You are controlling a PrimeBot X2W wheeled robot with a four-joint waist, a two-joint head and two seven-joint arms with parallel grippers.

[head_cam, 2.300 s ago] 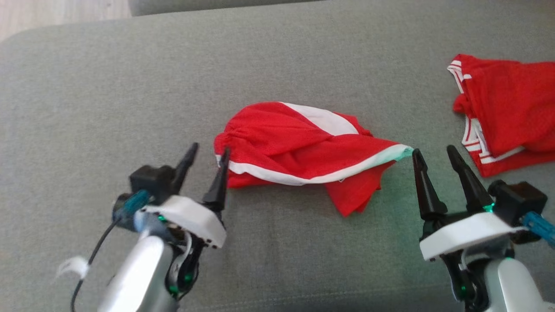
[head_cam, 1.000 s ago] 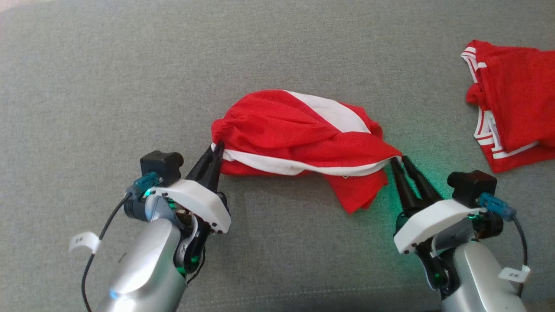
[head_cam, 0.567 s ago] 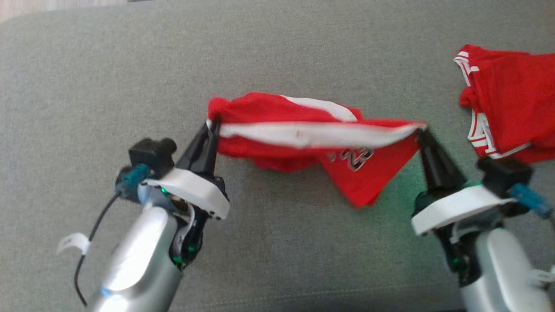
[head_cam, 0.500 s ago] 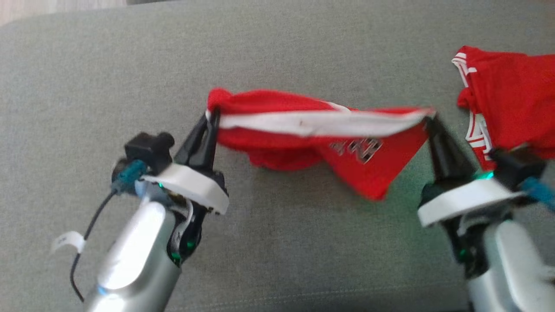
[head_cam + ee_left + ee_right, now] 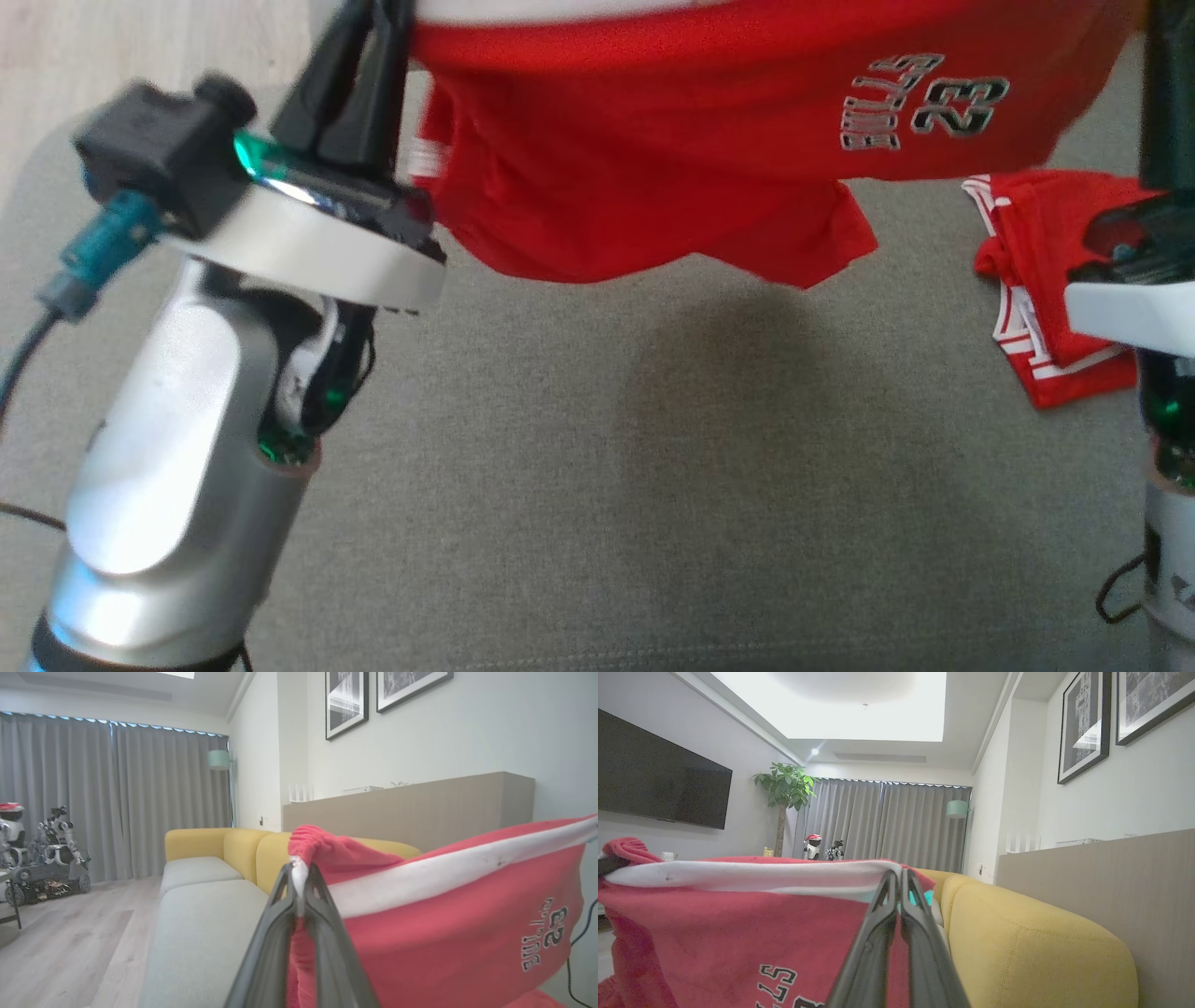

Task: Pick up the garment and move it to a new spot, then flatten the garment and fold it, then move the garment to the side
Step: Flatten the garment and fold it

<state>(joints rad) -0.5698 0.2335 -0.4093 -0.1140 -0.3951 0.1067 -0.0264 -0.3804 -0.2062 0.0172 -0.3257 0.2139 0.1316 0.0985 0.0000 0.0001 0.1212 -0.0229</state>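
Observation:
The garment (image 5: 653, 140) is a pair of red shorts with a white band and a "BULLS 23" print. It hangs in the air above the grey sofa cushion (image 5: 607, 485), stretched between both grippers. My left gripper (image 5: 373, 23) is shut on the gathered left end of the band, which the left wrist view shows pinched at the left gripper's tips (image 5: 299, 872). My right gripper (image 5: 1165, 56) rises along the right edge, and the right gripper's tips (image 5: 896, 875) are shut on the band's other end. The garment's top edge is cut off in the head view.
A second red garment with white stripes (image 5: 1036, 252) lies crumpled on the cushion at the right, below my right gripper. Wooden floor (image 5: 140, 37) shows beyond the cushion's far left corner. A yellow sofa back (image 5: 1031, 933) runs behind the cushion.
Both grippers shut on the ends of the garment's white band and lifted it off the cushion. It now hangs spread high between them, with the printed side showing.

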